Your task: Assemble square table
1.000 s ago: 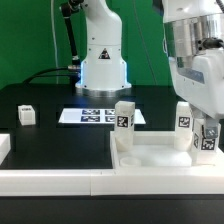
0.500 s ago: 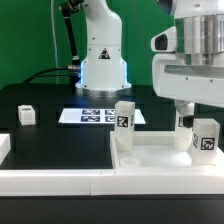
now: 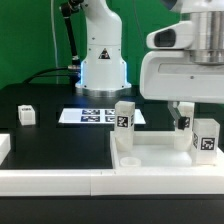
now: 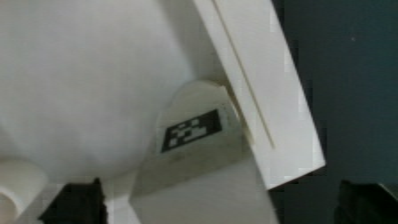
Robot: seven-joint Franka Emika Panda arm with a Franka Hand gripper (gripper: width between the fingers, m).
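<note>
The white square tabletop lies at the exterior view's right with its raised rim up. Three tagged white legs stand on it: one at the left, one at the right, and one behind, partly hidden by the hand. A fourth loose leg lies on the black table at the left. My gripper hangs open just above the right-hand legs and holds nothing. In the wrist view the tabletop's rim and a tagged leg show below my open gripper, between the dark fingertips.
The marker board lies flat behind the tabletop, in front of the robot base. A long white rail runs along the front edge. Another white rail end is at the far left.
The gripper was down around the right leg one second ago. It has since opened. The leg stays standing on the tabletop.
</note>
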